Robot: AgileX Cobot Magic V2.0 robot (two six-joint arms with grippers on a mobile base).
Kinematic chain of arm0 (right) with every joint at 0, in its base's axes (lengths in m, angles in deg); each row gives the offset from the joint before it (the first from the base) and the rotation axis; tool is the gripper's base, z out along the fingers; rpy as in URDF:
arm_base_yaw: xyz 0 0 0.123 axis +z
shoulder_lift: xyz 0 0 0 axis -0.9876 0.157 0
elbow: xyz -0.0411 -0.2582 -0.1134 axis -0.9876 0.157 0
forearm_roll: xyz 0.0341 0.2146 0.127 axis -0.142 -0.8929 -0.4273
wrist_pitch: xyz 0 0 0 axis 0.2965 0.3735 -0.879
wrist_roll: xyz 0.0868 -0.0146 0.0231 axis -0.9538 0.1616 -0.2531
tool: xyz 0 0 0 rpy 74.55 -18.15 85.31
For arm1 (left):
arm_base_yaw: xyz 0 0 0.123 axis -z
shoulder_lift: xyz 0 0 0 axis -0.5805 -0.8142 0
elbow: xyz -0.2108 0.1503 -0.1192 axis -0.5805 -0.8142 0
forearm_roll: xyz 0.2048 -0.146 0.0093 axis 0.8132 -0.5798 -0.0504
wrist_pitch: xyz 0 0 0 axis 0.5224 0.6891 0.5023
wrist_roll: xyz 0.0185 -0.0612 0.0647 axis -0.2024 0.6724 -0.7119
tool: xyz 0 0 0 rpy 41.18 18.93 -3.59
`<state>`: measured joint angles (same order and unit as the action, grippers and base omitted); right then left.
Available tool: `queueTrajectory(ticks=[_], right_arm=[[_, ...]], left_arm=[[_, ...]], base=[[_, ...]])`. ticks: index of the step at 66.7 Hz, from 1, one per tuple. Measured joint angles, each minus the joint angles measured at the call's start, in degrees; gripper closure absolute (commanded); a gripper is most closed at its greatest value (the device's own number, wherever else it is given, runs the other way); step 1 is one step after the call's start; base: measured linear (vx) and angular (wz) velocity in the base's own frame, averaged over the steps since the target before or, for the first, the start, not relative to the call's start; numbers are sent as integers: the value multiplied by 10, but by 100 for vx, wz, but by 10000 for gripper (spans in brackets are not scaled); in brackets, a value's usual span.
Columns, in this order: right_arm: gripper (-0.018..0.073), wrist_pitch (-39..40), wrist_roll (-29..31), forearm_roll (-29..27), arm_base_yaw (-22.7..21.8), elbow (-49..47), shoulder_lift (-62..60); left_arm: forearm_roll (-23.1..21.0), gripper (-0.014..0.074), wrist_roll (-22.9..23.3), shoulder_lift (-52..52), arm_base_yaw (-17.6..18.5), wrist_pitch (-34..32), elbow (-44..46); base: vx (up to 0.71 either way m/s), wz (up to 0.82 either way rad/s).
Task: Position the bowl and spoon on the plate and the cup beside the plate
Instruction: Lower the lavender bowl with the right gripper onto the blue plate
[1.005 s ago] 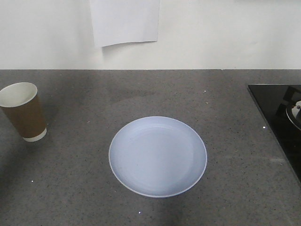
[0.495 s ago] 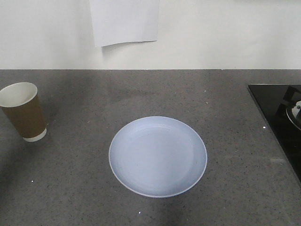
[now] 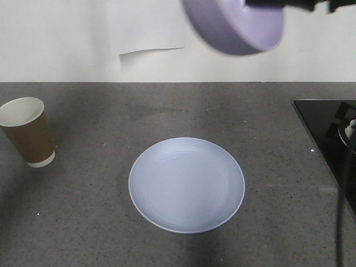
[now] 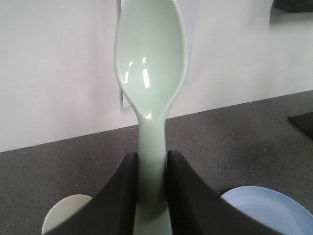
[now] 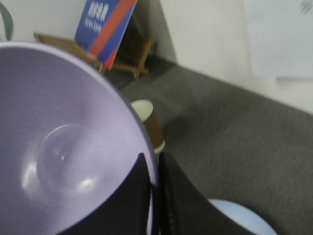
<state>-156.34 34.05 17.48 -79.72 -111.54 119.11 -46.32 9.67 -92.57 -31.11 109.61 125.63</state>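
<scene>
Now, your right gripper (image 5: 152, 166) is pinched tight on the rim of the bowl (image 5: 63, 147), with one finger inside and one outside. The bowl hangs high and is tipped on its side. The plate (image 3: 186, 184) lies flat well below the gripper, and nothing is on it.

I think you should turn the bowl level first. Then bring it straight down onto the plate, a little to one side so the spoon has room. Let go only when it sits flat. The bowl is smooth, shiny purple plastic, so it could slip in such a thin pinch. Go slow.

Your left gripper (image 4: 151, 161) is squeezed on the handle of the spoon (image 4: 150, 63), and the oval head points up past the fingers. The spoon is pale green and glossy. The cup (image 3: 28, 133) is brown paper with a white rim. It stands upright on the speckled grey counter (image 3: 83, 222), below the left gripper and well apart from the plate.
</scene>
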Motion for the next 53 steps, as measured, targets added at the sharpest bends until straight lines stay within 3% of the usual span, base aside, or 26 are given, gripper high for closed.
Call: queueTrajectory(ticks=[8, 15, 30, 53], right_arm=[[565, 1, -1, 77, 70, 1, 66], [565, 1, -10, 140, 105, 1, 123], [565, 7, -58, 245, 113, 1, 202], [561, 15, -57, 284, 130, 80, 226]], left_arm=[[0, 603, 0, 0, 0, 0, 0], [0, 603, 0, 0, 0, 0, 0], [0, 603, 0, 0, 0, 0, 0], [0, 603, 0, 0, 0, 0, 0]], base=[[0, 0], [0, 0], [0, 0], [0, 0]])
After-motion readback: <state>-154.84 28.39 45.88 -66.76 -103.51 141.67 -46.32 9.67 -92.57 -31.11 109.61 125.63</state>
